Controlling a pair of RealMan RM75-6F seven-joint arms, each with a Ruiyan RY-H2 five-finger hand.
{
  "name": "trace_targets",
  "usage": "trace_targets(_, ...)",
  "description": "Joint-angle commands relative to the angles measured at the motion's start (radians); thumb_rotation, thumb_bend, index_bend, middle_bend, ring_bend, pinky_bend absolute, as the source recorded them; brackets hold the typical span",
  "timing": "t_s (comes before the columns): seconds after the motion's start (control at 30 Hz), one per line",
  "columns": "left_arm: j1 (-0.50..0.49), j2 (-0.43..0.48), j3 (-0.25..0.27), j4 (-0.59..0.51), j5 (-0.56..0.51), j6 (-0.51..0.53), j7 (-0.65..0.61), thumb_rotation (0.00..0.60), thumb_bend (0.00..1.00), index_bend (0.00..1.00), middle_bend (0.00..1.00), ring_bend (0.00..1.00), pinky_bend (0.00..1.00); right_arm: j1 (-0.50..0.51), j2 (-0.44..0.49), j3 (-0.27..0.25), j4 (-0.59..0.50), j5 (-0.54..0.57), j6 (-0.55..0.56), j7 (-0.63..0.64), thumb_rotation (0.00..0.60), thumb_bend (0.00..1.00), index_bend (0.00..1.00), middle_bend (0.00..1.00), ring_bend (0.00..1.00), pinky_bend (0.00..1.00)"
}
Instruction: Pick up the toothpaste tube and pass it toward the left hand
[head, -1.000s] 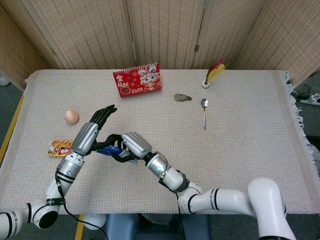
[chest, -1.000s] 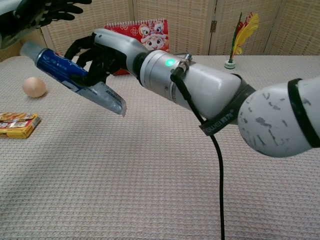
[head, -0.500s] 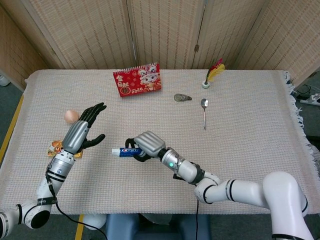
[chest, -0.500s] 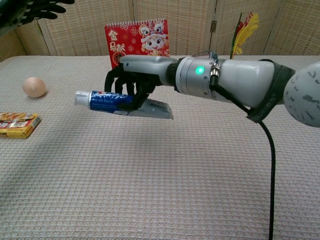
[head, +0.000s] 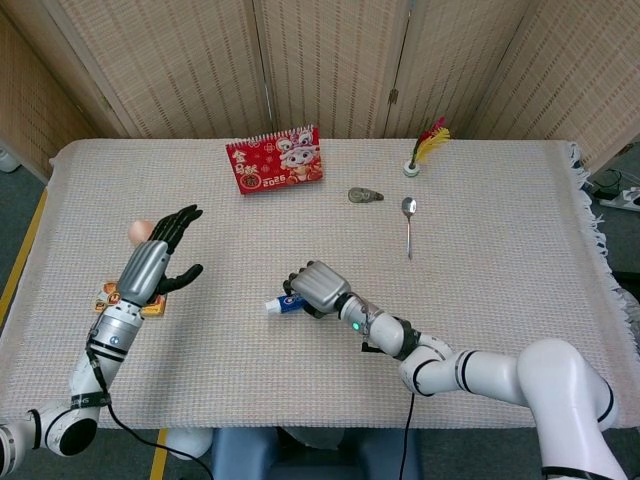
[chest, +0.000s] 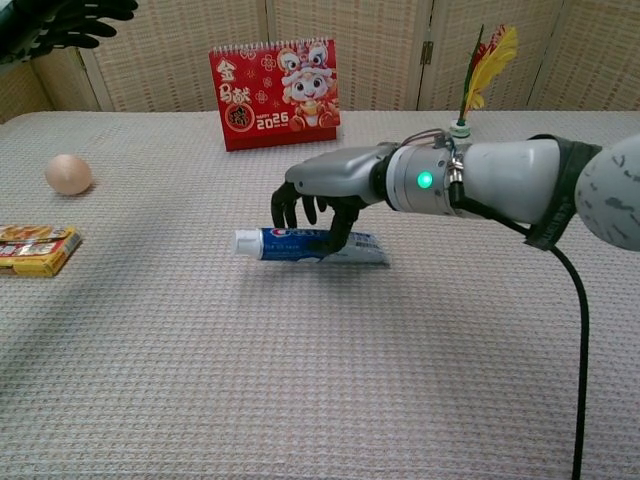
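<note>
The toothpaste tube is blue and white with a white cap pointing left. It lies level, low at the tablecloth, near the front middle of the table. My right hand grips it from above, fingers curled over its middle. Whether the tube rests on the cloth I cannot tell. My left hand is raised at the left with its fingers spread and nothing in it, well apart from the tube's cap.
An egg and a snack packet lie at the left, under my left arm. A red calendar stands at the back. A spoon, a small dark object and a feather shuttlecock sit back right.
My right hand has carried the tube rightward and down, from beside the left hand to low over the table. The left hand has drawn back to the left, still spread.
</note>
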Motion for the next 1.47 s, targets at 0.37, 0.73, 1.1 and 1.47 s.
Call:
trace_targets(0.37,0.038,0.056,0.004,0.023,-0.079,-0.002,0.071,0.006,0.13,0.07,0.06,0.05,0.0,-0.125,0.273,-0.006,-0.301,0.115,0.196,-0.081,0.6,0.79,0.0,0.07,0.16,0.14)
trace_targets(0.73,0.126,0.095,0.025,0.03,-0.105,0.147,0.252,0.6,0.27,0.13,0.11,0.1,0.0,-0.405,0.535,-0.095,-0.515,0.036,0.493,-0.02,0.6,0.6,0.0,0.02,0.1,0.09)
trace_targets(1.1,0.257,0.146,0.094,-0.082,-0.072,0.306,0.4,0.6,0.27,0.13,0.11,0.1,0.0,-0.665,0.613,-0.171,-0.518,-0.135,0.766,0.098,0.6,0.6,0.0,0.02,0.09,0.05)
trace_targets(1.47,0.346,0.138,0.16,-0.164,-0.032,0.368,0.468,0.6,0.27,0.12,0.11,0.1,0.0,-0.83,0.627,-0.196,-0.535,-0.246,0.929,0.13,0.6,0.6,0.0,0.06,0.11,0.05)
